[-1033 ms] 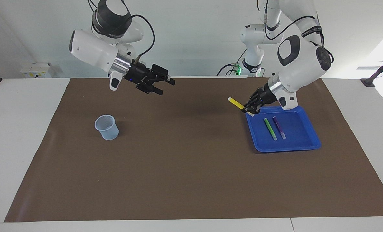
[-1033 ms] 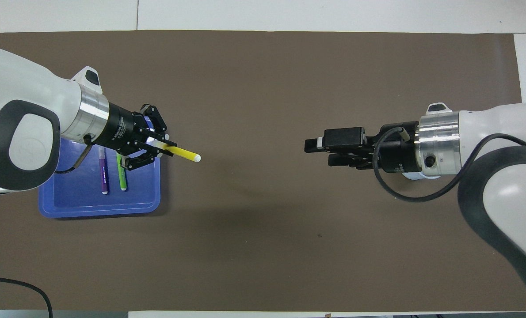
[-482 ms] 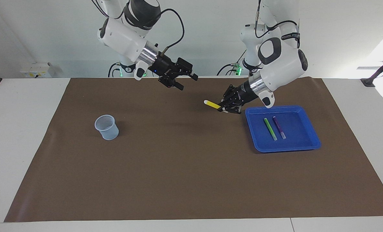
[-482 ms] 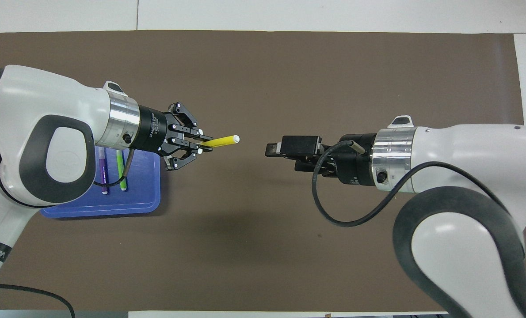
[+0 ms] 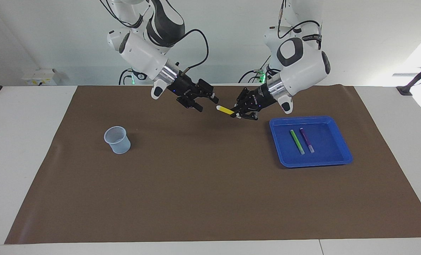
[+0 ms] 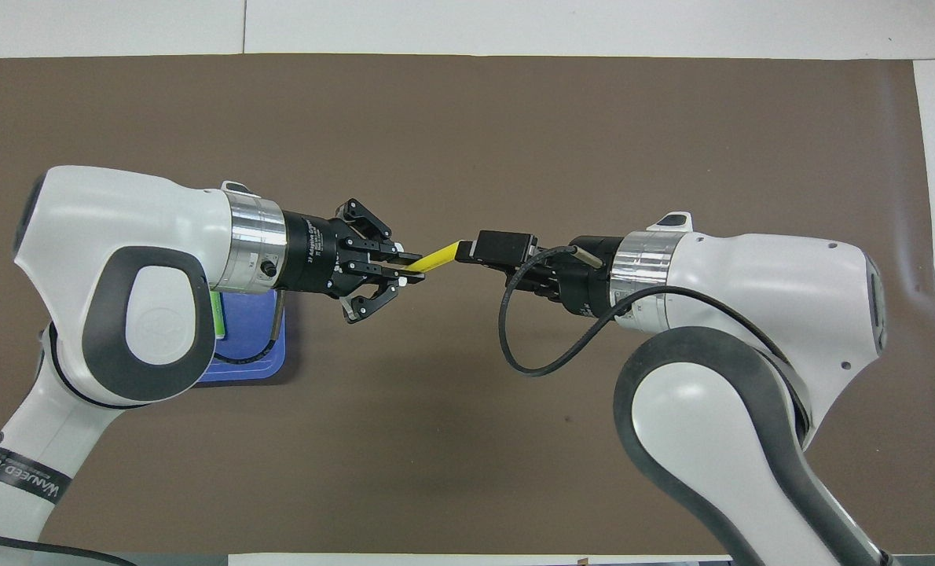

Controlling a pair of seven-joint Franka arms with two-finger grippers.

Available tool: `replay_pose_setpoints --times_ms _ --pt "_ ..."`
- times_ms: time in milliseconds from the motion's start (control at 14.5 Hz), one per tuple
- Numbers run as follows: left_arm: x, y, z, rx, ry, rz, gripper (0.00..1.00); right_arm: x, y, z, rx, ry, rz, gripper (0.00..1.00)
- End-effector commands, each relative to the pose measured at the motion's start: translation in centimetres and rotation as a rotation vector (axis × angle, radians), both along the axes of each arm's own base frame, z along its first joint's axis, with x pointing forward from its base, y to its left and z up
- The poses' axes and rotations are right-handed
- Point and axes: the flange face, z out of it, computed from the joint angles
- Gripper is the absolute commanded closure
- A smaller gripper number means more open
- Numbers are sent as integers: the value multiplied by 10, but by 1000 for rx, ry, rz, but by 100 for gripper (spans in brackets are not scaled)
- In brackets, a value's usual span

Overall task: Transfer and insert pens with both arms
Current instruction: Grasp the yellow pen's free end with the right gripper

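My left gripper is shut on the yellow pen and holds it level in the air over the brown mat's middle, pale end toward my right gripper. My right gripper is open, its fingertips just short of that pale end. In the overhead view the yellow pen spans from my left gripper to my right gripper. The green pen and the purple pen lie side by side in the blue tray. My left arm hides the purple pen in the overhead view.
A pale blue cup stands upright on the brown mat toward the right arm's end; my right arm hides it in the overhead view. The blue tray sits toward the left arm's end. My two arms' green-lit mounts stand behind the table's edge.
My left gripper has carried the yellow pen from above the tray's edge to the mat's middle. My right gripper has swung in and down to meet the pen's pale end.
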Motion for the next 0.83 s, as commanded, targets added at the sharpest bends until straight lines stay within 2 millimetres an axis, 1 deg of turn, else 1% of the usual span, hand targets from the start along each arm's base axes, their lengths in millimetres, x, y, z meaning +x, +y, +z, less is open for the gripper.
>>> replay_pose_setpoints --times_ms 0,69,207,344,413,482,689,758 --pt "-17 -13 -1 -7 -4 18 100 6 13 15 10 -13 -19 4" --pt "-17 -14 0 -8 -6 16 100 7 13 14 5 -28 -24 5" --pt "-18 -14 0 -7 -11 13 100 7 10 10 -9 -38 -11 16" --pt "-18 -15 1 -8 -17 10 100 7 8 9 -11 -37 -8 19" --pt "-18 -15 1 -8 -19 8 100 5 11 10 -10 -39 -5 22" --pt "-18 -15 1 -9 -26 1 100 5 12 11 -11 -43 -4 28" --pt "-18 -15 1 -9 -34 -6 100 5 12 10 -13 -42 -3 39" --pt "-18 -14 0 -8 -33 -7 100 5 12 9 -14 -42 -4 47"
